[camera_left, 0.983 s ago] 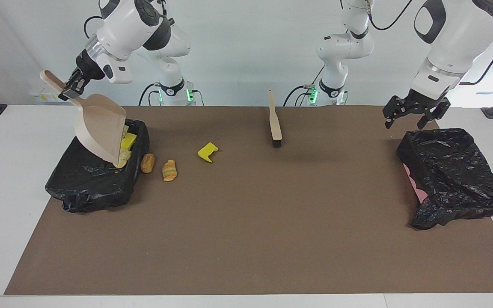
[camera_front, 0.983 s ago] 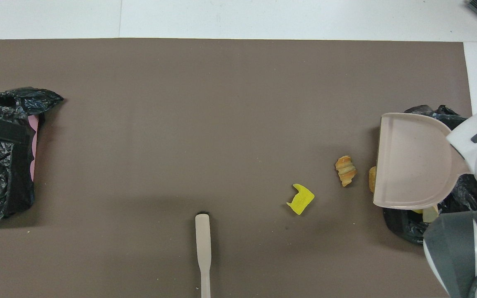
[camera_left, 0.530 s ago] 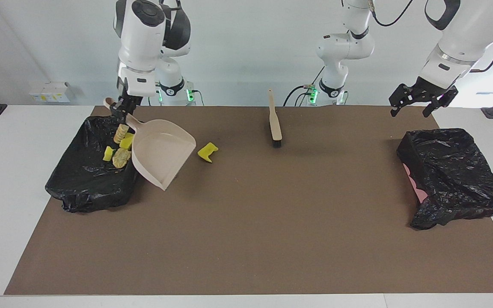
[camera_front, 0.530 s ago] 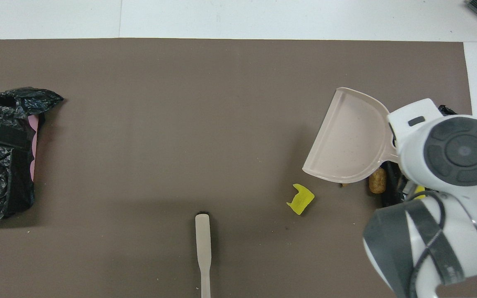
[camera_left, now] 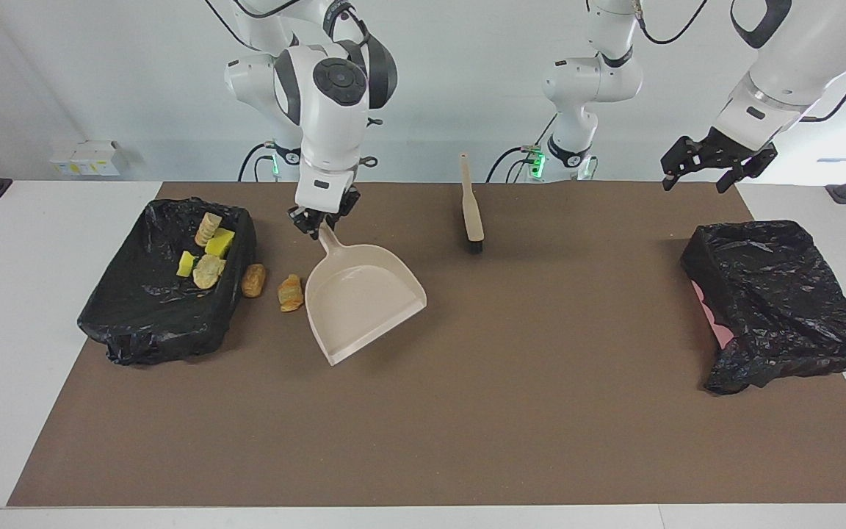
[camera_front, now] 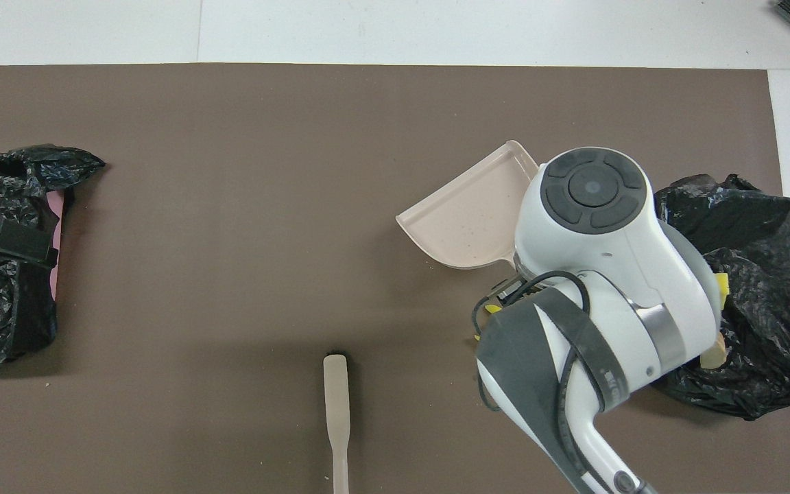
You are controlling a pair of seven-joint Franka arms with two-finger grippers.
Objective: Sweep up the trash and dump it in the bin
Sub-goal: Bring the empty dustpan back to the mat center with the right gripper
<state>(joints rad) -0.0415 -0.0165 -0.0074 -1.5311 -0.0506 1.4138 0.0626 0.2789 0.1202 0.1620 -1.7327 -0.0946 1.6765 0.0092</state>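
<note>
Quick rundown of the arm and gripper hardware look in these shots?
Both arms have glossy white shells with dark grey joint bands and round grey end caps. Black cables loop along them, and green lights glow at the bases. The left gripper and right gripper are black, skeletal linkage two-finger units.

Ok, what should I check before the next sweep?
1. Right tool grips the dustpan by its handle: ok, shut on it.
2. Dustpan emptied: ok, nothing shows in the pan.
3. Dumped load inside the bin: ok, four scraps lie in it.
4. Mat free of trash: not ok, two bread pieces lie between bin and dustpan.
5. Yellow wedge placed: cannot tell, only a sliver shows under the right arm.
6. Brush in hand: not ok, it lies on the mat; the left tool waits open, empty.
</note>
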